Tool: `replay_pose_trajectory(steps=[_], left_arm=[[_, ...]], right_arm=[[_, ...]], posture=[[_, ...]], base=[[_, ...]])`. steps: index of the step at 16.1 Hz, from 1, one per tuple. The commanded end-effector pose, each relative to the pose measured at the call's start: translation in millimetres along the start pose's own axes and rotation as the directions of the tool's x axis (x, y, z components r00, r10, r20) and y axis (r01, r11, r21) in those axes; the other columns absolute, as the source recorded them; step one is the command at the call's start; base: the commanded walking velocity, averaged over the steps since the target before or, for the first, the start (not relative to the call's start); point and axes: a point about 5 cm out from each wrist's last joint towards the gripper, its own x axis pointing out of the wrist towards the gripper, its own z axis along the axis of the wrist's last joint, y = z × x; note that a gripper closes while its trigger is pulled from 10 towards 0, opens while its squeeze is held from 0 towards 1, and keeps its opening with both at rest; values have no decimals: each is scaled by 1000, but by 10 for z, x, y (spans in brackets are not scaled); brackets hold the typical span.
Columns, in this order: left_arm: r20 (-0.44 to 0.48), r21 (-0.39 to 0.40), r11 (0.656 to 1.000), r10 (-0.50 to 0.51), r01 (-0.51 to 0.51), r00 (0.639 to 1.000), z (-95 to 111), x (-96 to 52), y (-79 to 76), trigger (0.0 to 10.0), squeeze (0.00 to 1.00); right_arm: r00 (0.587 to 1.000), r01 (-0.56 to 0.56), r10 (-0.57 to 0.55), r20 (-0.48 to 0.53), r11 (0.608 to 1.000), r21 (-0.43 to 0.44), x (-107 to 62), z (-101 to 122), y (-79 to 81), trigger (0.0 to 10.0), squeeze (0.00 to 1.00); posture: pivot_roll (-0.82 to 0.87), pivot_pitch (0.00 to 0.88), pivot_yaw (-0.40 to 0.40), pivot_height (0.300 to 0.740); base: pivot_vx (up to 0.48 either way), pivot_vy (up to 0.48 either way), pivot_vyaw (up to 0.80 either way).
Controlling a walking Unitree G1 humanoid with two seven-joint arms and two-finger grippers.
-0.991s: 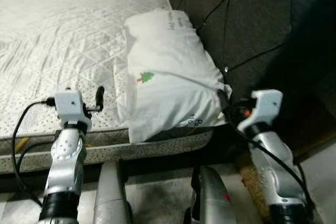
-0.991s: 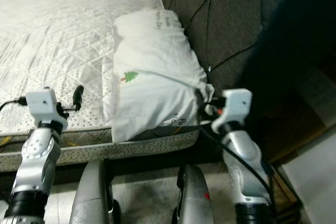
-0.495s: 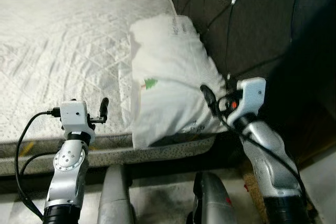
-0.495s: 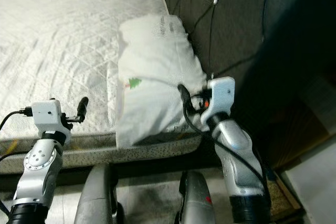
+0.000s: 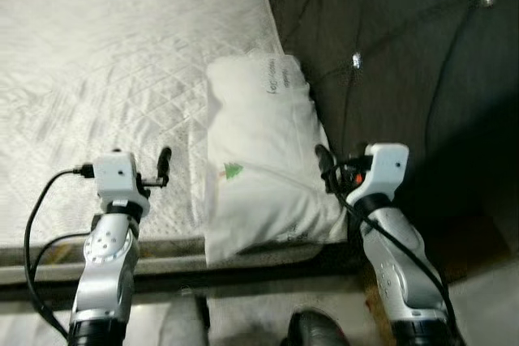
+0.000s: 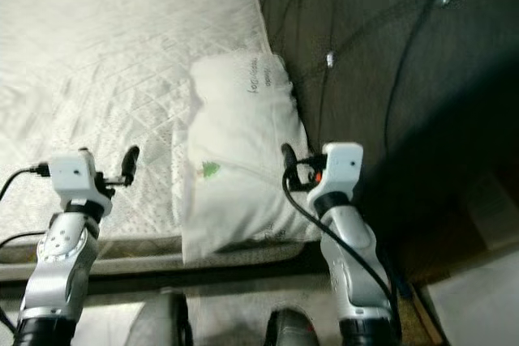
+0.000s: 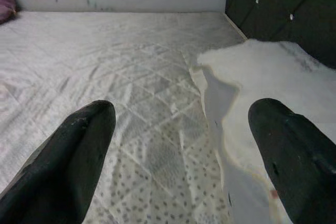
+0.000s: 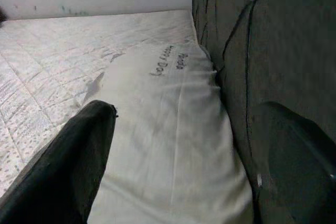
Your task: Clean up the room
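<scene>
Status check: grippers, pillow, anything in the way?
Left gripper open, over quilted white mattress. Right gripper open, at white tree-print pillow, holding nothing. Pillow lies against dark tufted headboard. Nothing blocking.

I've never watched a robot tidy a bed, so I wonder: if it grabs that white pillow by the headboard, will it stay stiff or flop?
The pillow would probably flop: its cover is creased and sagging. It looks puffy, so likely light for its size. Lying flat on the mattress, it should slide, not roll. Both the left pincer and the right pincer are open.

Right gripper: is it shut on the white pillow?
No, the right gripper hangs open above the white pillow, fingers spread apart.
</scene>
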Motion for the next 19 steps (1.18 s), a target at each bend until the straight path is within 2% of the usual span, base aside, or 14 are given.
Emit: replay_pose_trajectory(steps=[1, 5, 9, 13, 15, 16, 18, 19], left_arm=[[-11, 12, 1000, -22, 22, 1000, -4, -3, -10, 10000, 0], [-3, 26, 999, -37, 37, 999, 8, -21, -55, 10000, 0], [5, 19, 999, -51, 51, 999, 31, -10, -46, 10000, 0], [16, 26, 998, -51, 51, 999, 62, 31, -9, 10000, 0], [15, 25, 998, -52, 51, 999, 60, 30, -12, 10000, 0], [12, -9, 999, -51, 51, 999, 48, 25, -24, 10000, 0], [4, 4, 999, -50, 50, 999, 34, 18, -26, 10000, 0], [-8, -20, 999, -49, 49, 999, 19, 17, -30, 10000, 0]], right_arm=[[1000, 22, -22, 1, 1000, -6, -11, 1, -62, 10000, 0], [995, 93, -94, -26, 995, -29, -42, -81, -221, 10000, 0], [997, 76, -76, -4, 997, -17, -29, -61, -166, 10000, 0], [993, 116, -116, -24, 993, -11, 14, -92, -256, 10000, 0], [991, 132, -133, -27, 990, -47, 6, -106, -284, 10000, 0], [990, 136, -137, -31, 990, -43, 3, -123, -289, 10000, 0], [990, 127, -130, -53, 991, -47, 15, -156, -268, 10000, 0], [990, 122, -125, -61, 991, -47, 22, -165, -258, 10000, 0]], posture=[[-10, 26, -46, 740], [-8, 45, -56, 740], [-10, 59, -55, 740], [-10, 59, -48, 740], [-10, 55, -47, 740], [-10, 55, -47, 740], [-6, 50, -48, 740], [-5, 52, -49, 740]], base=[[0, 0, 0], [0, 0, 0], [0, 0, 0], [0, -350, 0], [0, -352, 0], [0, 0, 0], [0, 0, 0], [0, 0, 0]])
